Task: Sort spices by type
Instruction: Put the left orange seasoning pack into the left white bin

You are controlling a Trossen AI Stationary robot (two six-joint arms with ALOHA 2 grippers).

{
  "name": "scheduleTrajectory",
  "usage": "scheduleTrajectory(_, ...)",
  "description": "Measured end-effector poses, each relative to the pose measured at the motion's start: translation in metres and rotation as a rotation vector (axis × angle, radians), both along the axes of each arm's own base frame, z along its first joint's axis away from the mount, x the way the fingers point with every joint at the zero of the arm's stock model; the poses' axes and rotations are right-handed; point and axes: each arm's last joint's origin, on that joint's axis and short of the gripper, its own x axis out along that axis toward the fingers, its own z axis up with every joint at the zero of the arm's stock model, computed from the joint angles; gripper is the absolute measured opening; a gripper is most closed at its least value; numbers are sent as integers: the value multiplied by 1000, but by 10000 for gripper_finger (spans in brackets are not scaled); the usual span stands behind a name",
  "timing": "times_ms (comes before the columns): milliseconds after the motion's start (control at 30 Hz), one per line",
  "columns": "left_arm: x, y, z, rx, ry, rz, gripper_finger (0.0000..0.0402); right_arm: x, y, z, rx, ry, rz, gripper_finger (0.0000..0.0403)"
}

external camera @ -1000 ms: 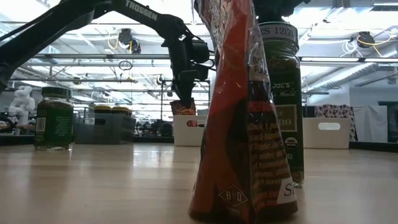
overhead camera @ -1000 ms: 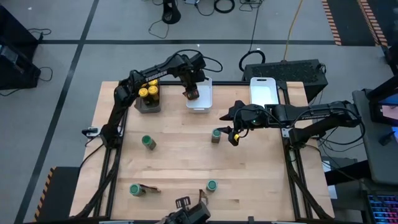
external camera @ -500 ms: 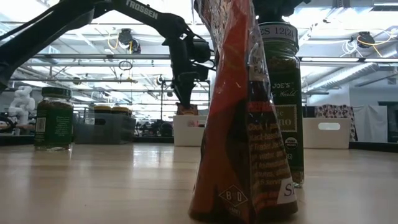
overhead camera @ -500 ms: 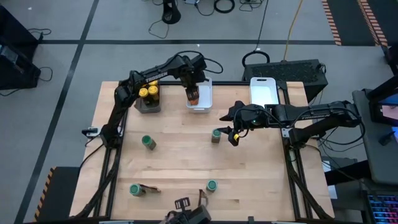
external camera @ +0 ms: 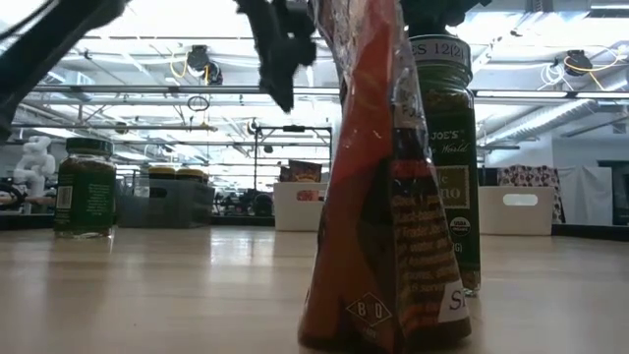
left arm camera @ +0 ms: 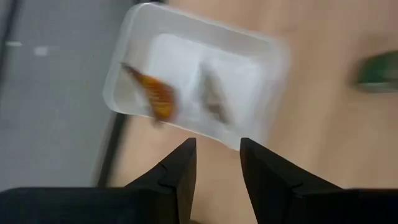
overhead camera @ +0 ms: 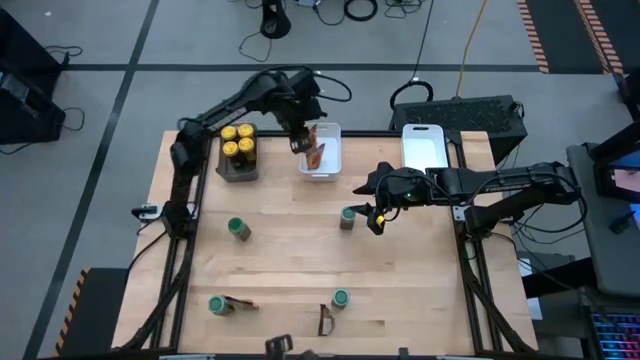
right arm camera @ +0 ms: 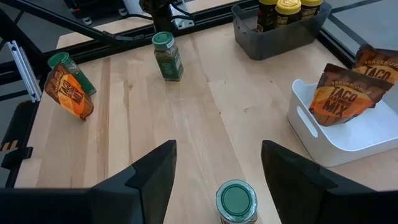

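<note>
Left gripper [overhead camera: 298, 141] lifted, open, packet [overhead camera: 315, 157] in white tray [overhead camera: 331, 168]

Overhead camera, table-level camera, two wrist cameras

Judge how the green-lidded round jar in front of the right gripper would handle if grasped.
The small round green-lidded glass jar stands upright on the wooden table in front of and below the open right gripper fingers. Its hard, smooth sides probably feel rigid but slippery. Narrow and tall, it might tip when nudged, then roll.
</note>
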Motion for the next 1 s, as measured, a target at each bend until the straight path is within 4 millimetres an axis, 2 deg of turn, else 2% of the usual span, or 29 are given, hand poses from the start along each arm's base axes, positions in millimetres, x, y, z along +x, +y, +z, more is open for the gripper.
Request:
scheduleTrajectory(133,-17,-30,34,-108,-123,-33,130,0,0,0,-7,1,4,219)
scheduleTrajectory(333,-48,-99,85,-119,-225,-152,130,0,0,0,-32,1,20,219)
scheduleTrajectory(533,-81,-161,114,-197,-283,-182,130,2,0,3,-102,-26,56,219)
scheduleTrajectory(633,-94,-188,119,-249,-286,-204,130,4,-2,7,-150,-61,74,219)
scheduleTrajectory(733,-102,-215,116,-293,-253,-259,130,6,-4,10,-193,-93,86,219)
scheduleTrajectory(867,-106,-249,101,-339,-159,-321,130,7,-9,13,-237,-117,88,219)
scheduleTrajectory(1000,-104,-277,78,-366,-33,-320,130,7,-13,13,-252,-110,80,219)
